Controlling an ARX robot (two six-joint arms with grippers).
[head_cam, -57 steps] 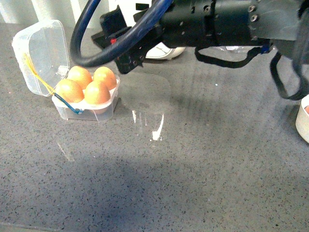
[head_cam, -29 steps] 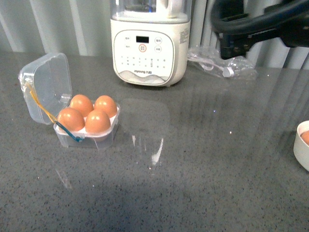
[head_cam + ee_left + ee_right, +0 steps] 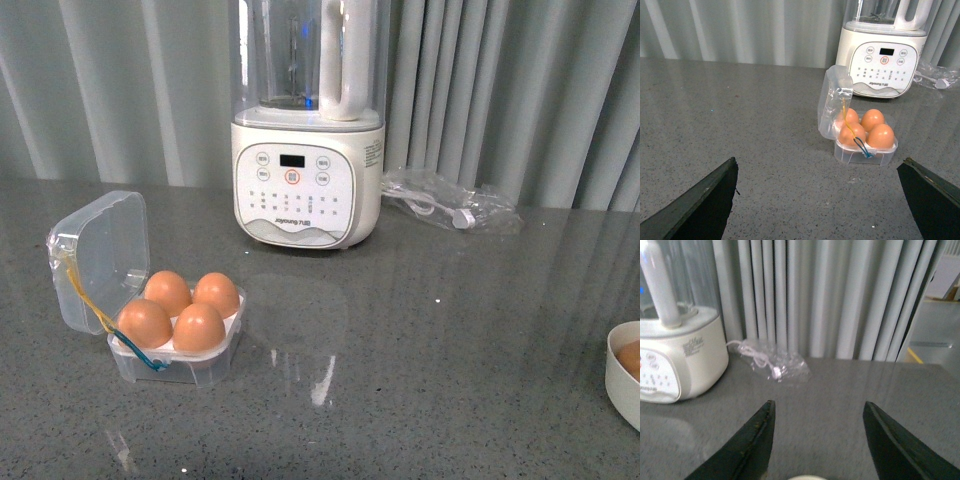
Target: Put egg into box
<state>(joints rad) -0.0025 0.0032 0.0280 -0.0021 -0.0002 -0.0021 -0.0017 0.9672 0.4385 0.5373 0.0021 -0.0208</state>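
The box (image 3: 180,352) stands on the grey counter at the left, its clear lid (image 3: 98,258) hinged open and a yellow and blue band hanging at its side. Several brown eggs (image 3: 199,327) fill its white tray. One more egg (image 3: 632,358) peeks from the white bowl at the right edge. In the left wrist view the box (image 3: 866,150) lies ahead of my left gripper (image 3: 817,165), which is open and holds nothing. My right gripper (image 3: 818,403) is open over bare counter. Neither arm shows in the front view.
A white blender (image 3: 309,195) stands at the back centre, before grey curtains. A crumpled clear plastic bag (image 3: 447,203) lies to its right. The white bowl (image 3: 620,385) sits at the counter's right edge; its rim (image 3: 800,477) shows just under the right gripper.
The dark arm and cables that filled the top of the front view have pulled away to the right and out of sight. The box and its eggs have not moved.
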